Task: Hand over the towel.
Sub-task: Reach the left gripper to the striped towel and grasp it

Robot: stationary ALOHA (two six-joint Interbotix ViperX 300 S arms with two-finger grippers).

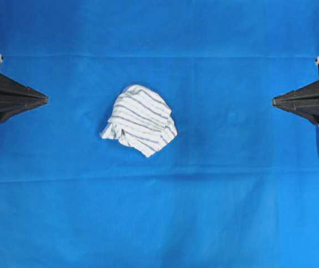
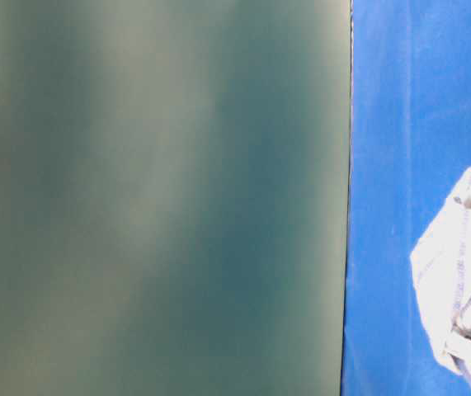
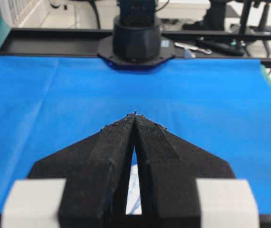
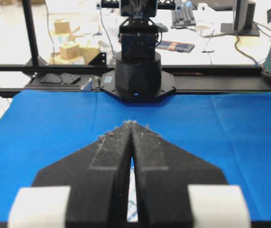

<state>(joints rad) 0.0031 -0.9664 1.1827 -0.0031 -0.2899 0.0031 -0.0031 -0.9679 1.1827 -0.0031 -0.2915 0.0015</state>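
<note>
The towel (image 1: pixel 140 119) lies crumpled near the middle of the blue tablecloth (image 1: pixel 232 212) covering the table, a little left of centre. Its stripes and long axis run from far left to near right, one corner pointing near. Left hand (image 1: pixel 46 100) and right hand (image 1: pixel 274 101) sit closed and empty, well apart from it.

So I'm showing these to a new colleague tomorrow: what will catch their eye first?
The crumpled striped towel, lying alone near the middle of the blue cloth. Next, the two black tools pointing at it from the sides, the left tool and the right tool, both shut and well clear of it. In the table-level view a blurred grey-green surface fills most of the picture.
</note>
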